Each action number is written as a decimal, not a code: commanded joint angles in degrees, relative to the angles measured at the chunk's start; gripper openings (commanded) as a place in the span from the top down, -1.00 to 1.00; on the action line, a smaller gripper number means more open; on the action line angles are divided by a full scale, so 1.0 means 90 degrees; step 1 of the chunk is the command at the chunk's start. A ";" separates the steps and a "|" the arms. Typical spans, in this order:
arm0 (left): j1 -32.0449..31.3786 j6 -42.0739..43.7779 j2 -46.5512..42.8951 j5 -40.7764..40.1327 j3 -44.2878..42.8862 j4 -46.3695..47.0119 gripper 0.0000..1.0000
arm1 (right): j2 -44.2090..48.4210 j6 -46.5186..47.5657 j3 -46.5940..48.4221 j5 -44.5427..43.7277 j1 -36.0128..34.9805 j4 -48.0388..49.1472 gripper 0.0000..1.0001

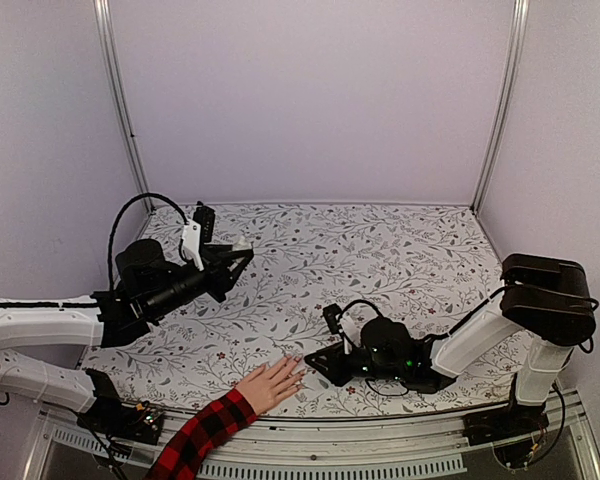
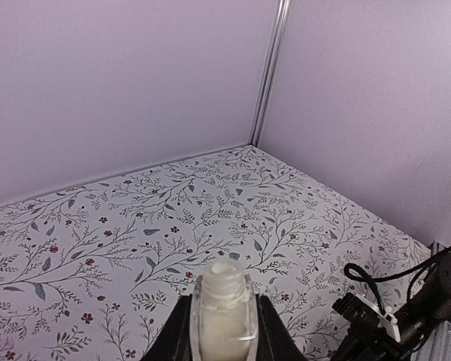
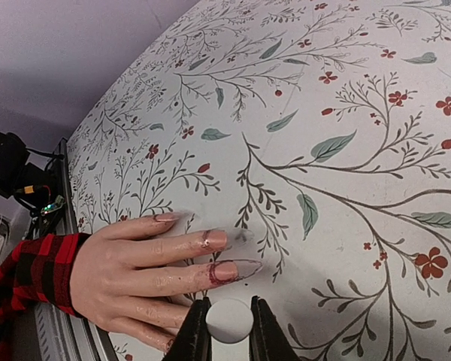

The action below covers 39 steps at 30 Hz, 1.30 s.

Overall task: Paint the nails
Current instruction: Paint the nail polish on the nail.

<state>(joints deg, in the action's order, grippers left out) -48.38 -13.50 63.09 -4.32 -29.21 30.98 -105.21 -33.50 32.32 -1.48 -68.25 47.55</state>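
The flower-patterned worktop (image 1: 400,260) fills the middle of the top view. The left arm (image 1: 40,325) is stretched in from the left edge and the right arm (image 1: 480,335) is folded low at the lower right. A hand (image 1: 270,383) in a red-and-black plaid sleeve (image 1: 205,430) is laid flat on the worktop at the bottom centre.

The left gripper (image 2: 224,320) is closed narrowly on a small clear bottle (image 2: 224,304). The bottle is held upright with its neck uncapped, raised at the upper left of the top view, well apart from the hand. The right gripper (image 3: 229,327) is clamped on a round white cap (image 3: 229,321). Any brush beneath the cap is hidden.

The nails (image 3: 215,239) are seen in the right wrist view at the ends of fingers whose long axis runs left to right across the frame, tips pointing right. The nearest nail lies just above the cap, close to it, though contact cannot be judged. In the top view the fingertips point up and right, toward the right gripper just beside them.

The right arm is much the nearer. The coming stroke is judged to need a short movement toward the upper part of the wrist frame, drawn along the finger's length.
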 commanded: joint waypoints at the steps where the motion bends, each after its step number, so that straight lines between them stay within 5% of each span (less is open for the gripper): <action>1: -0.0059 0.0081 0.0050 0.0020 0.0013 0.0271 1.00 | 0.0009 -0.0029 0.0081 -0.0258 -0.0039 -0.0052 1.00; 39: -0.0046 0.0124 0.0147 0.0032 -0.0016 0.0353 1.00 | 0.0045 0.0011 0.0035 0.0097 -0.0034 0.0265 1.00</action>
<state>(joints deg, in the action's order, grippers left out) -48.38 -13.30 63.81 -4.25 -29.19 31.55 -103.37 -33.58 32.16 -1.56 -68.25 48.56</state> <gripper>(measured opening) 0.214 0.162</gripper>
